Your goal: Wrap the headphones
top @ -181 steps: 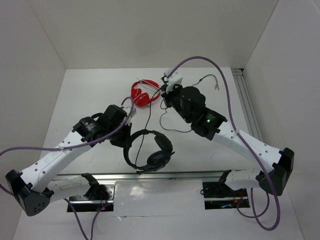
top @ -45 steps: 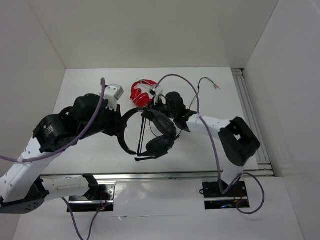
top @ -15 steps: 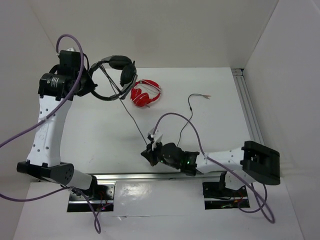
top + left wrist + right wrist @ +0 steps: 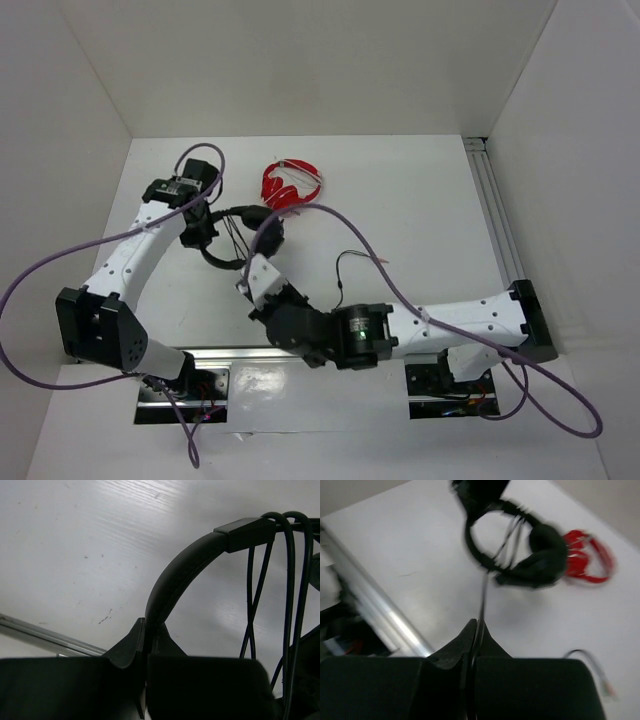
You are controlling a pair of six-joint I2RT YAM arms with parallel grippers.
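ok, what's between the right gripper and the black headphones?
Just the cable, pinched in the right gripper and stretching up to the headphones over bare table. The right wrist view shows it.

No text, label, brand, number or sign can be read on the headphones (image 4: 266, 232), the red headphones (image 4: 290, 185) at one o'clock of them, the table (image 4: 420, 210), the left arm (image 4: 130, 260) or the right arm (image 4: 470, 320).

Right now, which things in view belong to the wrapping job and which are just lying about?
Job:
black headphones, headband in the left gripper's shut jaws
their cable, pinched by the right gripper

Lying about:
red headphones, beyond the black pair, no gripper on them
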